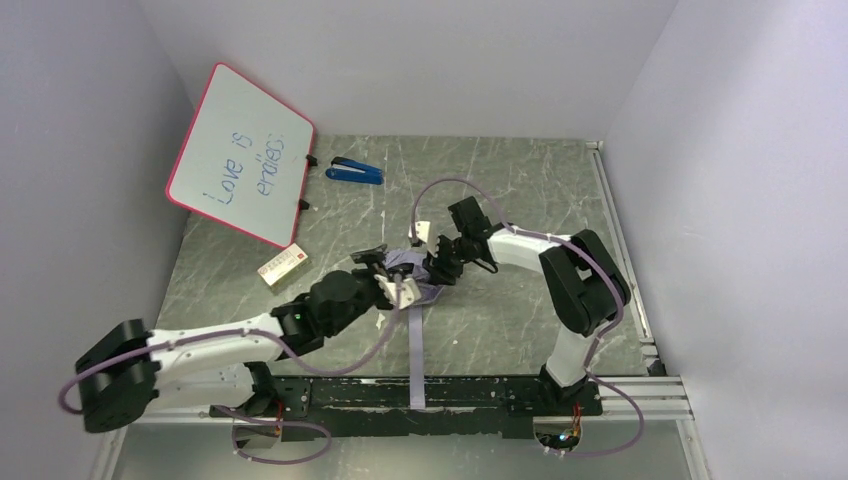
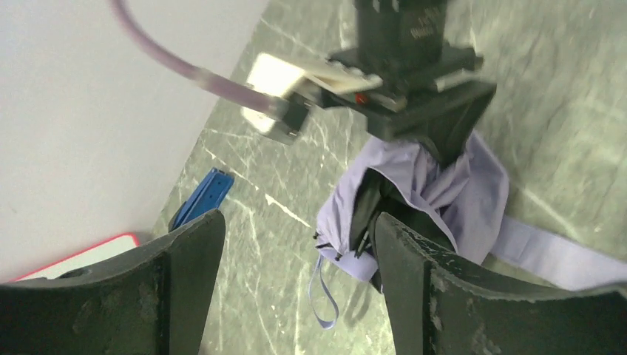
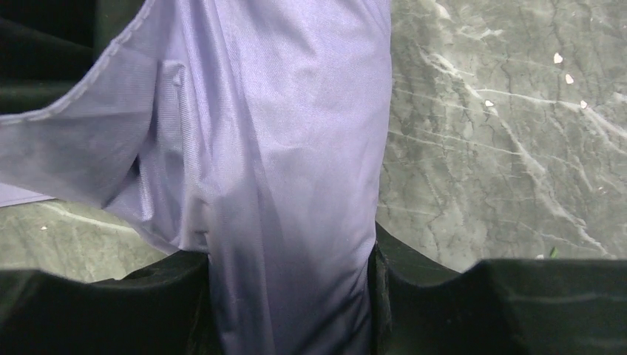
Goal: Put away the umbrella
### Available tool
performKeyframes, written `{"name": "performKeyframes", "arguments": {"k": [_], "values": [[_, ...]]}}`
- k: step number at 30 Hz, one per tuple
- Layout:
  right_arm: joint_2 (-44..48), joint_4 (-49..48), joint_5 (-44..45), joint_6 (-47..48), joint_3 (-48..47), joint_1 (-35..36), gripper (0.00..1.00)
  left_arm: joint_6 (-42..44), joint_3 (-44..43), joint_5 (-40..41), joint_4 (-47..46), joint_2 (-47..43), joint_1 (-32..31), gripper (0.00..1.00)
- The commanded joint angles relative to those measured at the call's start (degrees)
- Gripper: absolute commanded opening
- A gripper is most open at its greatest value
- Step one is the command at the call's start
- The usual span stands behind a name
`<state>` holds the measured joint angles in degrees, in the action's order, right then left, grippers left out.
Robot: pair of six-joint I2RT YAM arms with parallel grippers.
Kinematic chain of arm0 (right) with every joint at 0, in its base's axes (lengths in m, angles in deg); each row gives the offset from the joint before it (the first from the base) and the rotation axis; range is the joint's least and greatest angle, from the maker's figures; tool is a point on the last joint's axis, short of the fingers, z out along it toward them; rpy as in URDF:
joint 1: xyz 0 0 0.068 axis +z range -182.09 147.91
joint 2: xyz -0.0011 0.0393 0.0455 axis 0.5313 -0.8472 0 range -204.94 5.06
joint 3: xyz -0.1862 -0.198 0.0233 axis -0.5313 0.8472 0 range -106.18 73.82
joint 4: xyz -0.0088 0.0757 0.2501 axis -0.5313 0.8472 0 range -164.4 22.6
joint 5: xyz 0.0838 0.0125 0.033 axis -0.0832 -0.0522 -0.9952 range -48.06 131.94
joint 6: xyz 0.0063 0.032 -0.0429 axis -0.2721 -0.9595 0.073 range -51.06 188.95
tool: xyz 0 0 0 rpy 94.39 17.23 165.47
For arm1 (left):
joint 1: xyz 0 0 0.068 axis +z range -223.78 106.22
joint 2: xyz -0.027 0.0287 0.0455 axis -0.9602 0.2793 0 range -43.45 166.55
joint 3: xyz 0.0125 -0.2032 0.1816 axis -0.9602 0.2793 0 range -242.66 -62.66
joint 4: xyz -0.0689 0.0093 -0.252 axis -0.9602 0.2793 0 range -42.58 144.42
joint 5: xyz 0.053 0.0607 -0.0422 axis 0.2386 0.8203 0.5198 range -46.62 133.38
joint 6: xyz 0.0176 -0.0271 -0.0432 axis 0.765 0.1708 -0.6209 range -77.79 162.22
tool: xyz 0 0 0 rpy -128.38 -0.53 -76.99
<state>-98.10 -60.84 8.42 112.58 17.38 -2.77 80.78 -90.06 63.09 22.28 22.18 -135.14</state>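
The umbrella (image 1: 408, 264) is a folded bundle of pale lilac fabric with black inside, at the table's middle. My right gripper (image 1: 437, 268) is shut on its fabric; in the right wrist view the lilac cloth (image 3: 288, 185) fills the gap between the dark fingers of the gripper (image 3: 288, 255). In the left wrist view the umbrella (image 2: 436, 185) rests on the table in the right gripper's hold, its wrist loop (image 2: 322, 296) lying beside it. My left gripper (image 2: 296, 222) is open and empty, its right finger (image 2: 444, 296) close beside the umbrella's lower end. It also shows in the top view (image 1: 395, 285).
A long lilac strip (image 1: 414, 350) lies from the umbrella toward the near edge. A blue stapler-like object (image 1: 355, 172) and a red-framed whiteboard (image 1: 240, 155) are at the back left. A small box (image 1: 283, 266) lies left of the grippers.
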Motion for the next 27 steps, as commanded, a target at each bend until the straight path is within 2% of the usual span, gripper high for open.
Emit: {"name": "performKeyframes", "arguments": {"k": [1, 6, 8, 12, 14, 16, 22, 27], "values": [[-0.4, -5.4, 15.4, 0.5, 3.7, 1.5, 0.21, -12.9, 1.8, -5.1, 3.8, -8.5, 3.4, 0.77], [1.8, -13.0, 24.3, 0.2, 9.6, 4.5, 0.22, -22.1, -1.3, -8.2, 4.9, -9.1, 15.8, 0.77], [3.2, -16.8, 27.3, 0.2, 11.8, 5.8, 0.22, -24.4, -3.5, -8.5, 5.7, -7.4, 19.8, 0.81], [5.3, -21.6, 32.0, 0.9, 15.9, 8.3, 0.24, -26.3, -9.7, -6.9, 8.4, -2.3, 24.4, 0.89], [6.2, -24.3, 33.3, 2.2, 18.3, 9.5, 0.25, -28.1, -12.4, -7.2, 9.1, 0.5, 26.3, 0.97], [6.8, -26.6, 33.4, 3.8, 20.8, 11.0, 0.25, -29.3, -14.5, -9.0, 9.2, 2.8, 27.9, 0.97], [8.1, -35.5, 41.7, 5.7, 27.2, 16.6, 0.24, -25.4, -16.8, -20.2, 8.9, 7.0, 30.5, 0.97], [7.3, -41.3, 48.2, 8.2, 30.3, 20.2, 0.23, -21.5, -22.7, -35.5, 16.2, 12.8, 33.1, 0.97]]}}
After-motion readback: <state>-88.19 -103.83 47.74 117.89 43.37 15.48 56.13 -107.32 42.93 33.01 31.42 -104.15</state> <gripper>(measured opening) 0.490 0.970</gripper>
